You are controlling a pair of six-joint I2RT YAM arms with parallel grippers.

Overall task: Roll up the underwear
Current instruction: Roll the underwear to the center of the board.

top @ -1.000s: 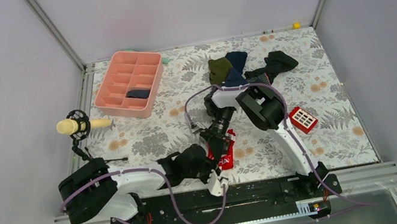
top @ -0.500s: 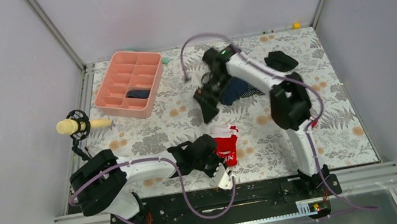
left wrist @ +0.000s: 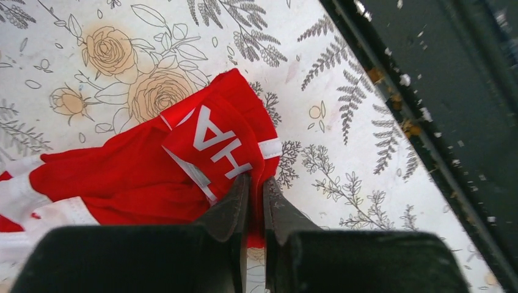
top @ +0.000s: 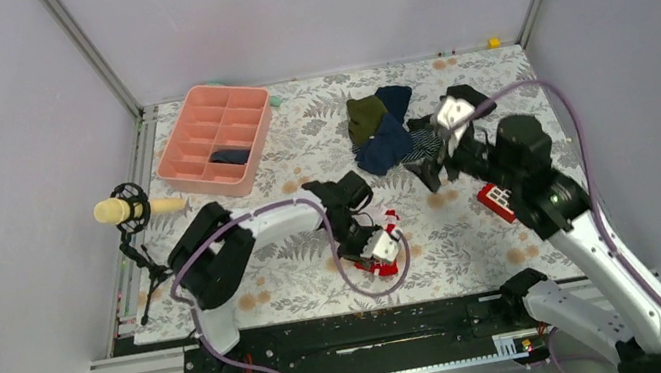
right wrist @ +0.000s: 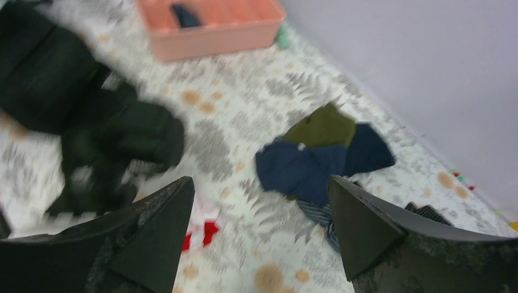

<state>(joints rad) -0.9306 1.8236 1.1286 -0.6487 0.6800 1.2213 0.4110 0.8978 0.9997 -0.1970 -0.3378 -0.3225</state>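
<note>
**Left gripper [left wrist: 256, 183] clamped on the underwear [left wrist: 134, 177]; right gripper [right wrist: 258, 183] spread wide, holding nothing.**
The underwear lay bunched nearer the arm bases than the pink tray [top: 196, 133] and to its right. The left arm was on it and the right farther off. The left wrist view showed the pinched edge, with cloth trailing leftward. In the overhead view the arm covered most of this.

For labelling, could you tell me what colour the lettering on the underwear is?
White on red underwear; left wrist view.

Left gripper [left wrist: 256, 184] tight on red underwear [left wrist: 122, 177], atop floral table cover [left wrist: 354, 110].
</note>
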